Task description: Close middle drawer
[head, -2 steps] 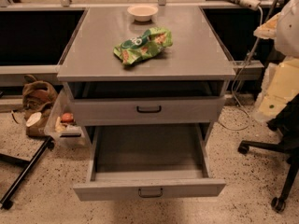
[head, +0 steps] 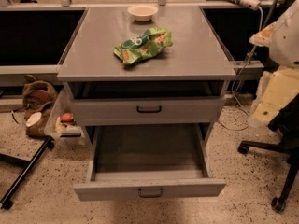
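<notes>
The middle drawer point(head: 149, 188) is pulled far out at the bottom of the grey cabinet. Its long grey tray point(head: 148, 150) is empty, and its low front panel has a small dark bar handle point(head: 150, 192). Above it, the taller-fronted drawer point(head: 148, 110) with a black handle stands slightly out. My arm's white and cream parts hang at the right edge, with the gripper point(head: 267, 107) to the right of the cabinet, higher than the cabinet top. It is well apart from the middle drawer and touches nothing.
A green snack bag point(head: 142, 45) and a white bowl point(head: 142, 12) lie on the cabinet top point(head: 196, 59). An office chair base point(head: 275, 148) stands on the floor at the right. A brown bag point(head: 37, 97), a clear bin point(head: 63, 125) and a black pole point(head: 25, 174) are at the left.
</notes>
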`<action>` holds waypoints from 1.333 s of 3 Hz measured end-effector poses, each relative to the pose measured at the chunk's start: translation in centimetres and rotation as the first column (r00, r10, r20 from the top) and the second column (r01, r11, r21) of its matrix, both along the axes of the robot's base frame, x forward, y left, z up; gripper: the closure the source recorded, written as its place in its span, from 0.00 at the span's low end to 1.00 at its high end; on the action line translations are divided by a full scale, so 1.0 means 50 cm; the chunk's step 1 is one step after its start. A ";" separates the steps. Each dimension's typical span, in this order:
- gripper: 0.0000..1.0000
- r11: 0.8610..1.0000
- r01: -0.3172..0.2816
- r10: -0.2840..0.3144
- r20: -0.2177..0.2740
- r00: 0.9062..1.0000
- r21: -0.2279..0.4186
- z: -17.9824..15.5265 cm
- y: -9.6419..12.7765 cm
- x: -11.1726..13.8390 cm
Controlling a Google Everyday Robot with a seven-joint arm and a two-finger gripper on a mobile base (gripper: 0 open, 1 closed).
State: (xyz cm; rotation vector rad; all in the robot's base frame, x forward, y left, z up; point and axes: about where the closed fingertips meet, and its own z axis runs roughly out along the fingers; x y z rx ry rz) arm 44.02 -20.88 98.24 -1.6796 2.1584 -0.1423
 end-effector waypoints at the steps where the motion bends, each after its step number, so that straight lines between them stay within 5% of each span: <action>1: 0.00 0.998 -0.001 0.002 -0.020 1.000 0.056 -0.106 0.004 0.014; 2: 0.00 0.990 -0.002 0.008 -0.039 0.999 0.138 -0.231 0.021 0.028; 3: 0.00 0.990 -0.002 0.007 -0.038 0.999 0.138 -0.231 0.021 0.027; 4: 0.00 0.985 0.030 -0.016 -0.080 0.997 0.167 -0.322 0.036 0.019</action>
